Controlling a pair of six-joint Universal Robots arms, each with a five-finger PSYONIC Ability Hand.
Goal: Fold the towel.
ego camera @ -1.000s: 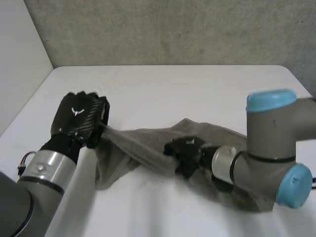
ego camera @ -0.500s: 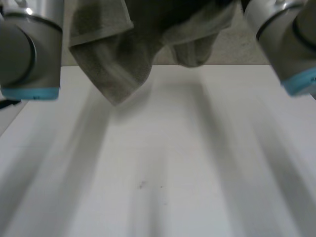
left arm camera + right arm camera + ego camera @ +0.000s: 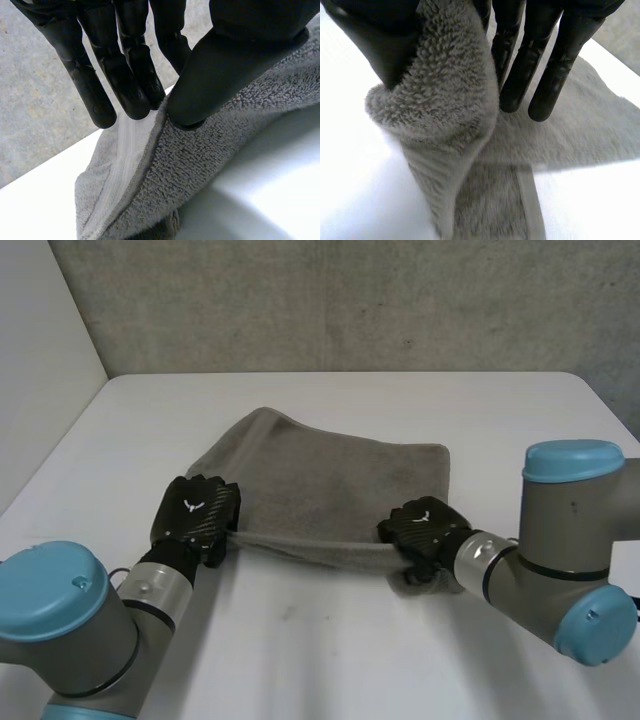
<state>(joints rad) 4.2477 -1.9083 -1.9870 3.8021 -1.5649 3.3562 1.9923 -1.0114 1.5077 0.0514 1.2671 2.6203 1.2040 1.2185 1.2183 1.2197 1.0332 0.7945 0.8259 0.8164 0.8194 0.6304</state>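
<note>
A grey towel lies spread on the white table, its far part flat. Its near edge is raised a little and stretched between my two hands. My left hand is at the near left corner; in the left wrist view its thumb and fingers pinch the towel's hem. My right hand is at the near right corner. In the right wrist view a fold of towel stands up between the thumb and the straight fingers, and a strip of towel lies on the table under the palm.
The table runs back to a grey concrete wall, with a pale wall at the left. Bare tabletop surrounds the towel on every side, with the widest stretch in front of the hands.
A second ago the towel lay bunched between the hands. Both arms then swung it up high before the camera. Now it is laid out flat, with the hands low at its near edge.
</note>
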